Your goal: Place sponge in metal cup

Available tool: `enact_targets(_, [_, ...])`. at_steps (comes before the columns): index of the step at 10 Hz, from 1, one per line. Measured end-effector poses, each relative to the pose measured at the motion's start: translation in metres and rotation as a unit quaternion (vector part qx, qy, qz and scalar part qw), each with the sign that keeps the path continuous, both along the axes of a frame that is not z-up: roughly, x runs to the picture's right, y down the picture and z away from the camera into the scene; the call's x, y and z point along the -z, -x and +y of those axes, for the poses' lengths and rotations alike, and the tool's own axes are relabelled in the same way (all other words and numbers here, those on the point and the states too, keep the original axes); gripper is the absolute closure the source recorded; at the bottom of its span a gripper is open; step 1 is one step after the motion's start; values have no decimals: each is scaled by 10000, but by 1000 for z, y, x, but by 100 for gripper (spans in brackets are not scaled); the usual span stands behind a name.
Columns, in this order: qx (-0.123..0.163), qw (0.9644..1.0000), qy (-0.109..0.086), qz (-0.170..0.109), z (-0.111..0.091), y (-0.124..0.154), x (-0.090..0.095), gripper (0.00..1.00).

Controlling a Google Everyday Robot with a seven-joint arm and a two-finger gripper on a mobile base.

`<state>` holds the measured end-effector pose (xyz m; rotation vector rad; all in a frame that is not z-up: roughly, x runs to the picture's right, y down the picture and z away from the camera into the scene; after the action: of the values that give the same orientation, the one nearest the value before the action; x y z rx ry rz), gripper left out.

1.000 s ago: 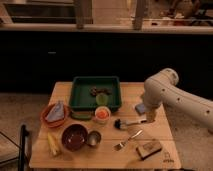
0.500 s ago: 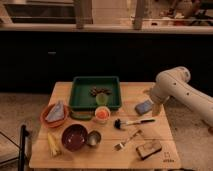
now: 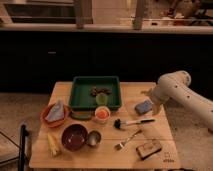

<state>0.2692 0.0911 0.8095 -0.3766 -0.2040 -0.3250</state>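
Here, claw (image 3: pixel 150 98) at blue blocky sponge (image 3: pixel 144 107), not gripping it, round metal cup (image 3: pixel 93 138) well apart.

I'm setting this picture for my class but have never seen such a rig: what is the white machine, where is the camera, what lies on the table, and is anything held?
The white machine is a robot arm. One camera looks down at the table; where it is mounted is not recorded. The arm's end effector is at the table's right side as pictured, beside the blue sponge; it does not hold the sponge. The metal cup meant to receive the sponge stands near the front, next to a dark red bowl. A green tray, a brush and a fork also lie there.
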Motion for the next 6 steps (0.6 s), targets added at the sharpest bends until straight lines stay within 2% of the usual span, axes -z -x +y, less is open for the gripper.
enact_targets(2, [36,9999,-146,-76,0,-2,-12,20])
enact_targets(6, [20,9997,-173,-158,-1,1,-34,20])
